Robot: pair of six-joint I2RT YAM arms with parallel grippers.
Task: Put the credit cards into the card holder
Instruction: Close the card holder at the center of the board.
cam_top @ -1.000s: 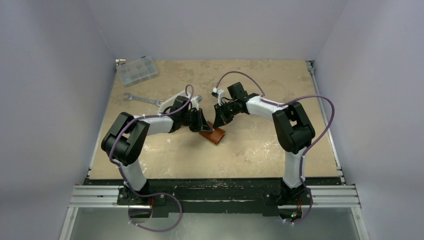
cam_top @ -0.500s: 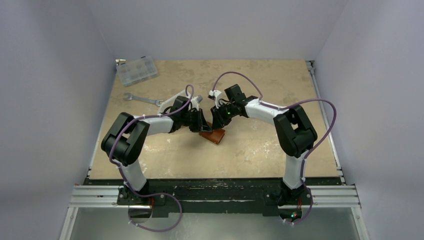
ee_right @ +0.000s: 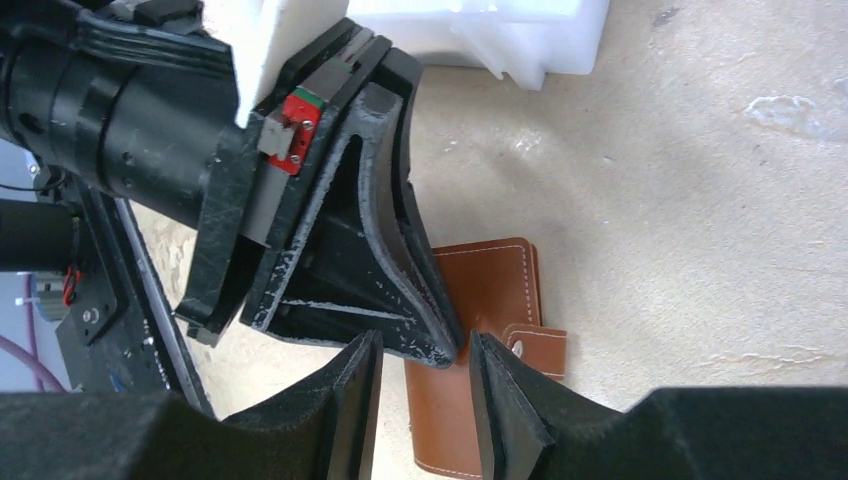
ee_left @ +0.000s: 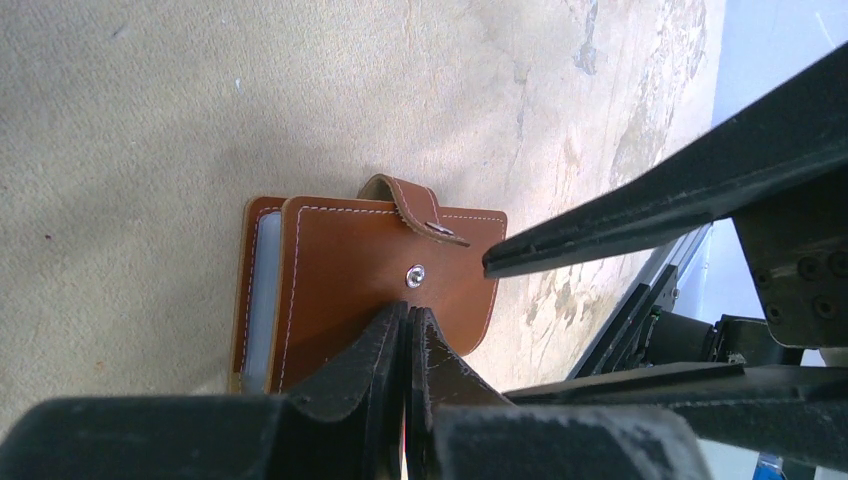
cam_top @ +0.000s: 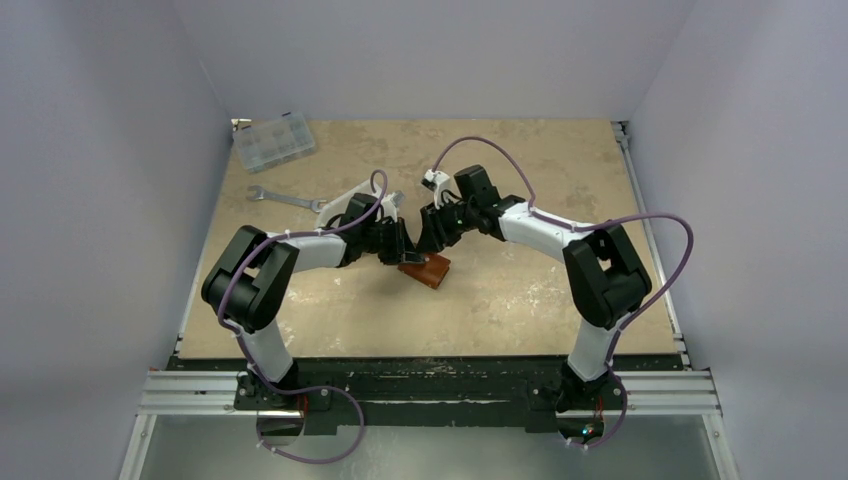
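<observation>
apparently near done: card holder [ee_left: 340, 270] folded beneath closed left gripper [ee_left: 405, 312], strap [ee_left: 410, 200] unsnapped; right gripper [ee_right: 425, 345] parted, empty; no loose cards.

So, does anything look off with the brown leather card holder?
The brown leather card holder lies folded but unsnapped: its strap tab curls up loose, and the covers sit offset, pale card slots showing along one edge. Nothing looks spilled or damaged.

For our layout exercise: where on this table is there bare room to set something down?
Free: the far right of the table, and the strip between card holder and near edge. Crowded: the centre, where left fingers and right fingers meet over the holder; clear box and wrench occupy the far left.
</observation>
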